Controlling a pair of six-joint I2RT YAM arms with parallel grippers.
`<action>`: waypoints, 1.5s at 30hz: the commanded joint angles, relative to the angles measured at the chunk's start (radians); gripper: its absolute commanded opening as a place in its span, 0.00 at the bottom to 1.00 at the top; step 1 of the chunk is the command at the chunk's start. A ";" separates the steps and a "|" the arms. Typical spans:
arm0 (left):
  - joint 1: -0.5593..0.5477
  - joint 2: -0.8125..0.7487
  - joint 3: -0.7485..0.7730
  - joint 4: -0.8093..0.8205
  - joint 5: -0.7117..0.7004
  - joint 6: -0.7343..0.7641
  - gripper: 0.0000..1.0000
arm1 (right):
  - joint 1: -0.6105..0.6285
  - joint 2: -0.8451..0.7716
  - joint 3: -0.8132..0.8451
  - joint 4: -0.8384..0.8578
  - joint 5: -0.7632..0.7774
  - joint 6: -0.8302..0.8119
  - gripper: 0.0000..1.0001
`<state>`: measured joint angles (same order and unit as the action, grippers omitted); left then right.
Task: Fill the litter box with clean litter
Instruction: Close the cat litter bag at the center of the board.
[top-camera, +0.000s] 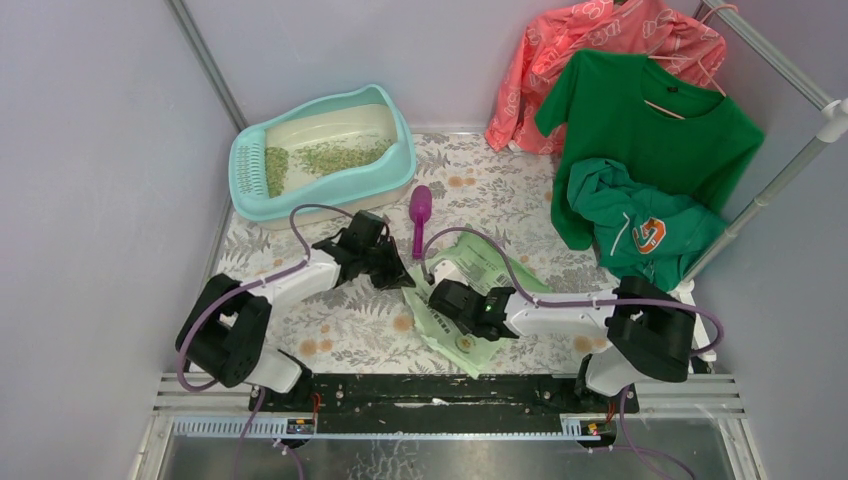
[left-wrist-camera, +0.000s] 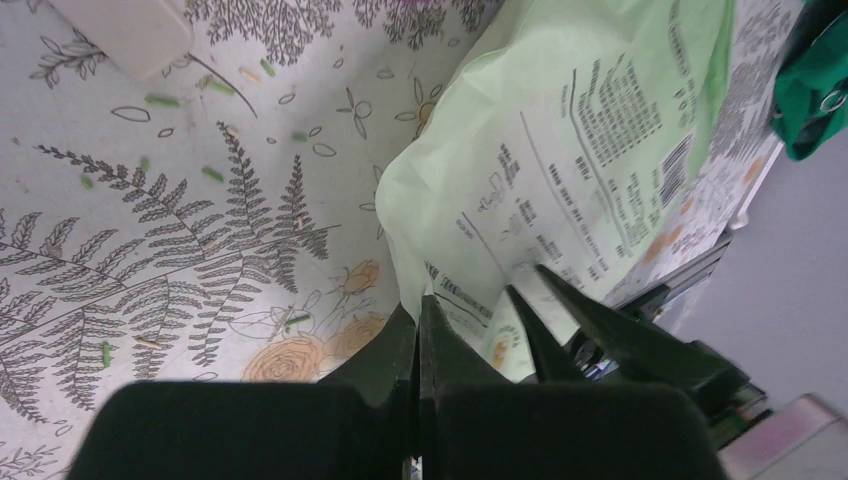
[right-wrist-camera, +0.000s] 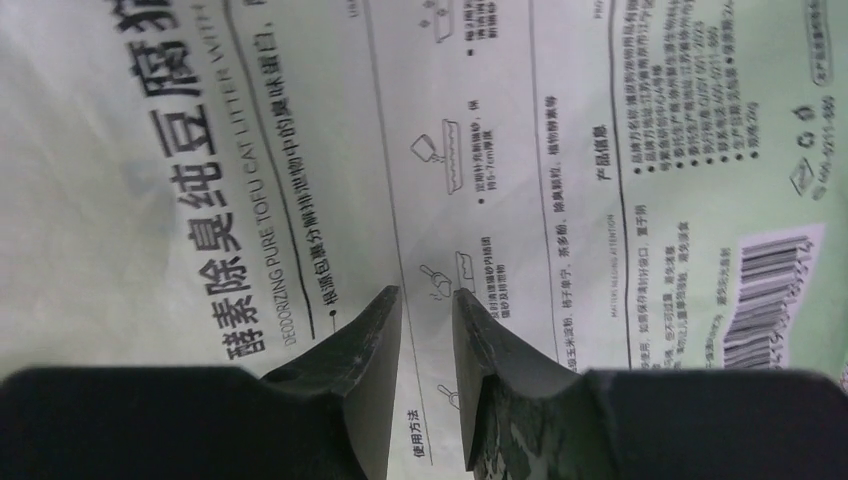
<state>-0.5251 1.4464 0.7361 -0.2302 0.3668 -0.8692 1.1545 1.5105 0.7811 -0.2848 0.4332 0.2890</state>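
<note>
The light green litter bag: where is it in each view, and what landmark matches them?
Top external: the bag lies centre table, below the purple scoop.
Left wrist: the bag fills the upper right.
Right wrist: the bag fills the background.
Shared landmark: its barcode, in both wrist views.

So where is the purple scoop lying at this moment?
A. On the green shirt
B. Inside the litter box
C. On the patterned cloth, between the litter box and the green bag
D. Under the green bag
C: the top view shows the purple scoop flat on the patterned cloth, just below the litter box and above the green bag.
</note>
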 joint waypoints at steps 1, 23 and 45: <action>0.023 0.045 0.102 -0.110 -0.024 -0.076 0.00 | -0.007 0.016 -0.016 0.117 -0.085 -0.042 0.33; 0.017 0.256 0.209 -0.322 -0.110 -0.158 0.00 | -0.051 0.225 0.189 0.224 -0.148 -0.083 0.46; 0.020 0.423 0.426 -0.648 -0.163 -0.365 0.00 | 0.103 -0.303 -0.156 0.098 -0.027 0.064 0.48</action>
<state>-0.5095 1.8420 1.1236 -0.7456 0.2188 -1.1606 1.1671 1.3041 0.5961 -0.1394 0.3229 0.3450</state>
